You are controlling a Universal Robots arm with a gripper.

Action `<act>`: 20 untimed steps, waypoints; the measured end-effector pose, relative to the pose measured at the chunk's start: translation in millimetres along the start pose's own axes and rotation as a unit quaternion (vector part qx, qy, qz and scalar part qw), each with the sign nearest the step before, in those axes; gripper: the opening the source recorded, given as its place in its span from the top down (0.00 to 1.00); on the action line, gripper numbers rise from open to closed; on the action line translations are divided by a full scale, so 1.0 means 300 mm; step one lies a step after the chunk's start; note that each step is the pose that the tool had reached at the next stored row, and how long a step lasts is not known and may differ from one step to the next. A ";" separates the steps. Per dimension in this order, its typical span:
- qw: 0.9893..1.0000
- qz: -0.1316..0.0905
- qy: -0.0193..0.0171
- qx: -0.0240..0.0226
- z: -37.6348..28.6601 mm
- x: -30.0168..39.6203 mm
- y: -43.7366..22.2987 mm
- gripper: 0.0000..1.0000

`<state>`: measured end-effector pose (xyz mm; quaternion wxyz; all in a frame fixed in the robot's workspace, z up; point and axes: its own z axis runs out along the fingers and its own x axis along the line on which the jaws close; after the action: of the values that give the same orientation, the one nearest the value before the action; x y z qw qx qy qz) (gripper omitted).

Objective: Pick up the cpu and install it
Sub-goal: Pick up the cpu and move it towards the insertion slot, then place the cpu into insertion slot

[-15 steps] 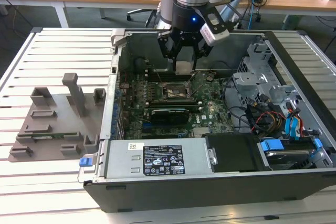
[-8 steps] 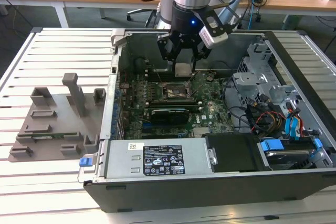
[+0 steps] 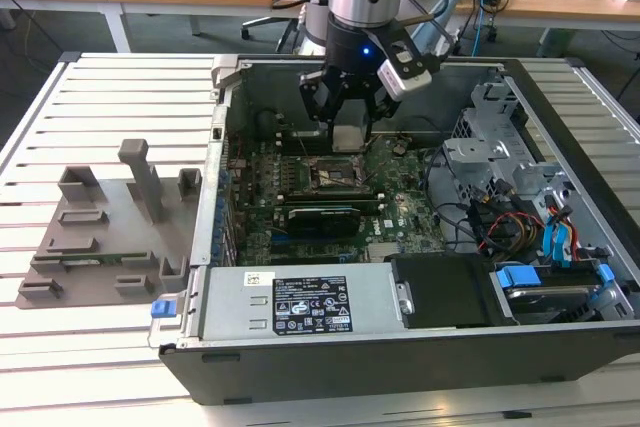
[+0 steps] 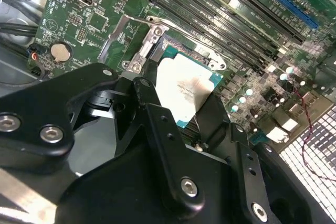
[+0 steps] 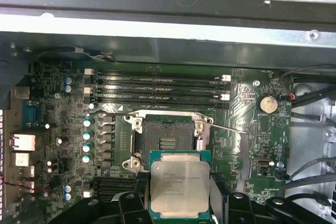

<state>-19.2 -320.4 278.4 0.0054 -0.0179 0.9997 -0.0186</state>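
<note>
**Gripper pinching cpu above open socket**

In the exterior view, the cpu is held over the motherboard's middle, well clear of the case walls. In the second wrist view, the cpu is clamped by opposite edges, presumably to spare its underside. In the first wrist view, the cpu is seen just short of the socket.

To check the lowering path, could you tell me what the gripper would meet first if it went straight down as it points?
Probably the empty socket on the motherboard. The gripper, holding the cpu, hangs above it, though exact alignment is unclear.
</note>
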 end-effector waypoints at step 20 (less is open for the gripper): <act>1.000 0.012 0.000 0.000 0.019 0.006 0.012 0.45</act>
<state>-21.0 -317.1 272.7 0.0052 -0.0059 0.9998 -0.0187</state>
